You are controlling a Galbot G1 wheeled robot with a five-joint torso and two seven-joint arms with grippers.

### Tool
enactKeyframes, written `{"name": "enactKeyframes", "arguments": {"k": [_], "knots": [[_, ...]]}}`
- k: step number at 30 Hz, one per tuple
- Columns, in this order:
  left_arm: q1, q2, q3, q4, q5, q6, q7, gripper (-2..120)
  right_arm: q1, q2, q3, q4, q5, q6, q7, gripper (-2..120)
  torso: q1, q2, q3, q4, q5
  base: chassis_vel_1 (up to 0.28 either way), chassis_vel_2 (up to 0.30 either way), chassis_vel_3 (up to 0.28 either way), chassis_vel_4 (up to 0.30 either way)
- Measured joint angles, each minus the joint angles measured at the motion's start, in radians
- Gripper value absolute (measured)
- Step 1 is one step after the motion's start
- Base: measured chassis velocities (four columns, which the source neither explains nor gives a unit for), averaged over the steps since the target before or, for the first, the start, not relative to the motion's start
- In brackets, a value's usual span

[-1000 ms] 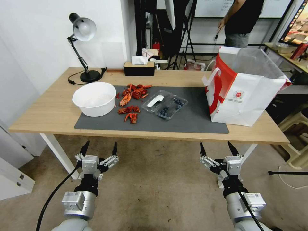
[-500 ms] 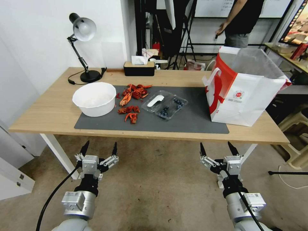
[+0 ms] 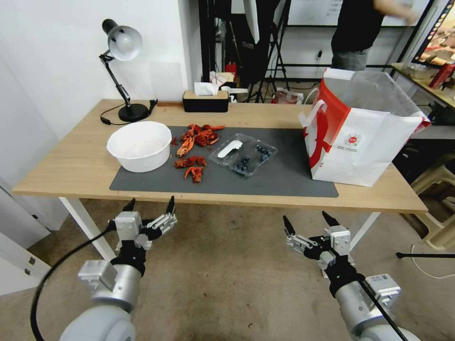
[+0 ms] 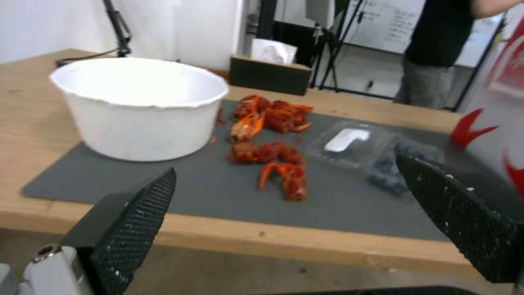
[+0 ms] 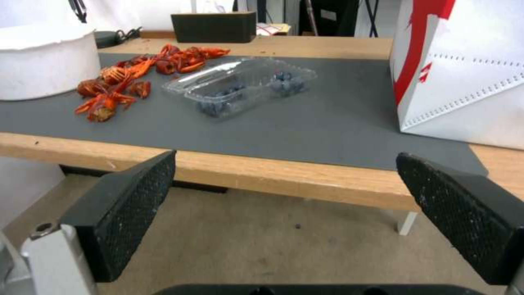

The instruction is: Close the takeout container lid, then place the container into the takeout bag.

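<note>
Lying open, lid (image 3: 228,148) bearing blank white label

Matt wooden table (image 3: 71,166), glossy clear takeout container (image 3: 251,160)

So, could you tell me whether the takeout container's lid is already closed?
No, the lid lies flipped open on the mat beside the blueberry tray of the takeout container.

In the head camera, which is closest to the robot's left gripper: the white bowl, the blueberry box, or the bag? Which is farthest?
From the left gripper, below the table edge:
1. White bowl, just ahead, left on the mat.
2. Blueberry box, mid-mat, lid open.
3. Bag, far right.
</note>
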Motion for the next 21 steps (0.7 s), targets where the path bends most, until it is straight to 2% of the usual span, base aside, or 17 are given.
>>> {"name": "enactKeyframes", "arguments": {"k": [21], "knots": [[-0.004,-0.004,-0.001,0.05,0.009,-0.016,0.048,100,0.033,-0.031,0.02,-0.014,0.027,0.008,0.011,100,0.0,0.0,0.0,0.0002,-0.0004,0.0,0.0,0.0,0.0]]}}
